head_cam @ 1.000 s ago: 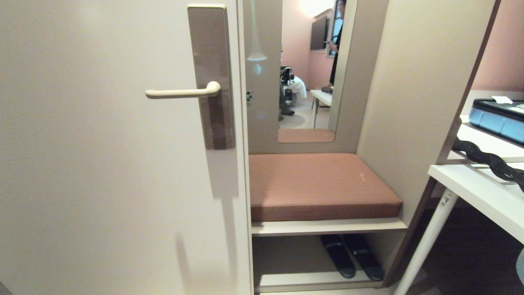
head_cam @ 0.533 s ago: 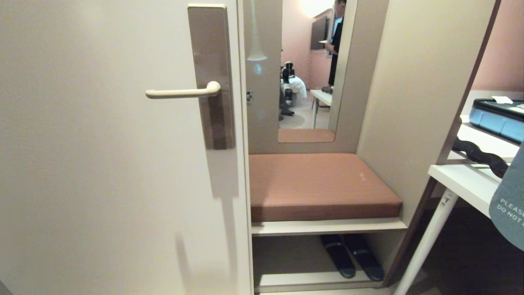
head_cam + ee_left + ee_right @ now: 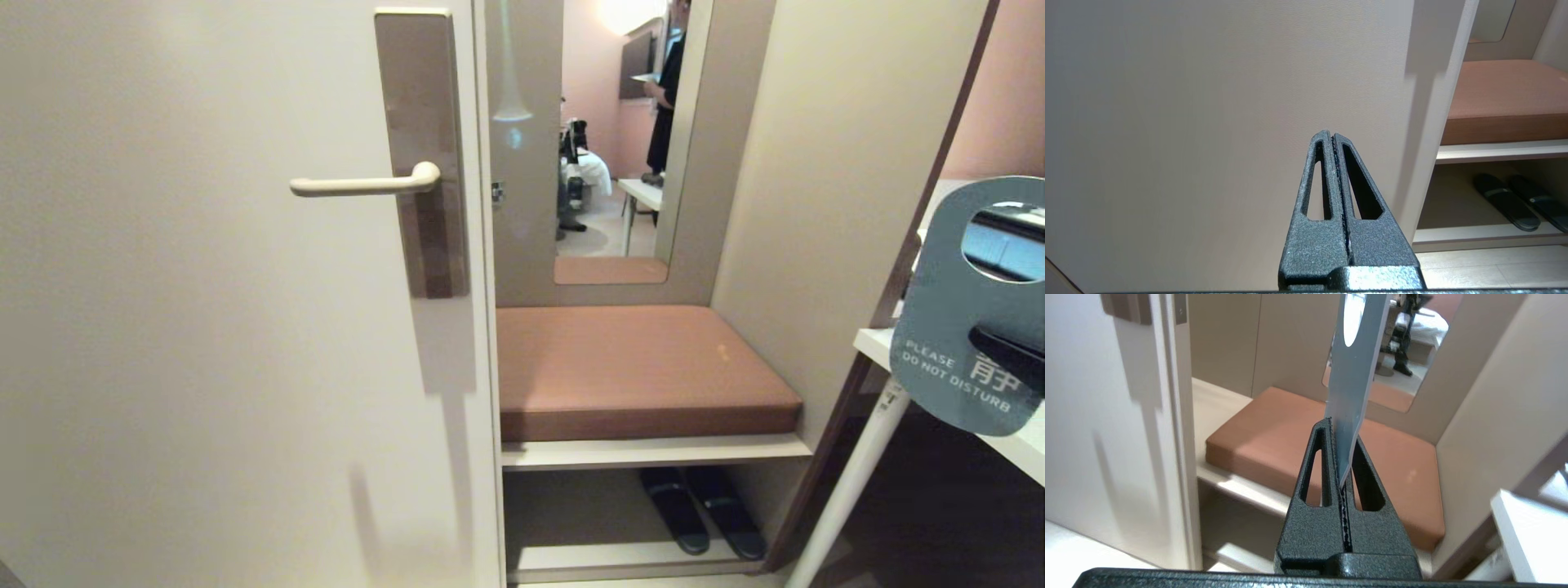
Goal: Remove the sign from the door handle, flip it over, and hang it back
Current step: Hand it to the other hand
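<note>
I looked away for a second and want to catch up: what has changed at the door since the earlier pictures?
The blue-grey door hanger sign, clamped at its lower end in the right gripper, has risen into the head view at the right edge, its "do not disturb" face showing. The slim beige door handle stays bare, and the left gripper stays shut and empty beside the cream door.

A brown cushioned bench seat (image 3: 637,367) fills the alcove. Above the seat a tall mirror (image 3: 620,139) reflects a standing person (image 3: 665,90). Below the seat, a pair of dark slippers (image 3: 700,510) lies on a low shelf. Right of the seat stands a white table (image 3: 922,359)
</note>
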Controlling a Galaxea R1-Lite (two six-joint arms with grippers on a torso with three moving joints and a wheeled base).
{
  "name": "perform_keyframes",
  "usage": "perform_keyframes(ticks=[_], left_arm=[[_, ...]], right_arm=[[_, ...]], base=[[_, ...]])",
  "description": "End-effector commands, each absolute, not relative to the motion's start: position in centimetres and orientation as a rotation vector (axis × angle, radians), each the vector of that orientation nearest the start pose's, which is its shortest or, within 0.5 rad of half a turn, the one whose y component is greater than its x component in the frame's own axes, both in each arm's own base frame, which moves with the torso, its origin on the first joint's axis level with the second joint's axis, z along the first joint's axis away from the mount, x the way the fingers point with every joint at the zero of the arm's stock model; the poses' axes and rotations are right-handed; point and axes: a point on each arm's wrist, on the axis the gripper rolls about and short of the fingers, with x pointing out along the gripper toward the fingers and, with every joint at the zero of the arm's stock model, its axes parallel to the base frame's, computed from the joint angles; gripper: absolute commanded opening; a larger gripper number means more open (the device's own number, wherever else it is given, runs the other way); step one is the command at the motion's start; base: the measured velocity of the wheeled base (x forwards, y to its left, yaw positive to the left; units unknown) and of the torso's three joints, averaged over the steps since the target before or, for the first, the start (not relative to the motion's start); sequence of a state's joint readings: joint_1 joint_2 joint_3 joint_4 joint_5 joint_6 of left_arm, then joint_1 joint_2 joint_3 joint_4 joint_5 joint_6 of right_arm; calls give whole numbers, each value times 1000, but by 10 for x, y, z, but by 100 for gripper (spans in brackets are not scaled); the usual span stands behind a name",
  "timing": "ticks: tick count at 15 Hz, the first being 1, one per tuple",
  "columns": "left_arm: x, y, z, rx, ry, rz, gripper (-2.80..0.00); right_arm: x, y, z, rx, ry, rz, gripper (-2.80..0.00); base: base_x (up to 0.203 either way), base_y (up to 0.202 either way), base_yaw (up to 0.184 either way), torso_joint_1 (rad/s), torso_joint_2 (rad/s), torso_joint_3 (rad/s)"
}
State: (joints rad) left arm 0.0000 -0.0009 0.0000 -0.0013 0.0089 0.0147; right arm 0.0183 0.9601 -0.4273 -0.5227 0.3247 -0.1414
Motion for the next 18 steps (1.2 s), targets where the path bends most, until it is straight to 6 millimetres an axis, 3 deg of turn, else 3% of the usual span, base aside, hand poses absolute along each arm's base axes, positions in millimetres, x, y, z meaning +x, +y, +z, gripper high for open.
perform_keyframes(ticks=[1, 4, 9, 13, 18], left_arm=[[-23, 0, 76, 6, -3, 14, -280], [-23, 0, 76, -9, -3, 15, -280], [-24, 0, 81, 8, -22, 7, -280], [-29, 0, 118, 14, -77, -1, -280], [-20, -1, 161, 12, -59, -99, -280]], right_arm=[[150, 11, 216, -150, 19, 370, -280], [172, 13, 218, -164, -11, 439, -280], [191, 19, 228, -160, -33, 538, -280], [201, 32, 229, -156, -32, 600, -280], [206, 55, 227, -144, -21, 706, -280]], base=[[0, 0, 0, 0, 0, 0], [0, 0, 0, 0, 0, 0], [0, 0, 0, 0, 0, 0], [0, 0, 0, 0, 0, 0], [0, 0, 0, 0, 0, 0]])
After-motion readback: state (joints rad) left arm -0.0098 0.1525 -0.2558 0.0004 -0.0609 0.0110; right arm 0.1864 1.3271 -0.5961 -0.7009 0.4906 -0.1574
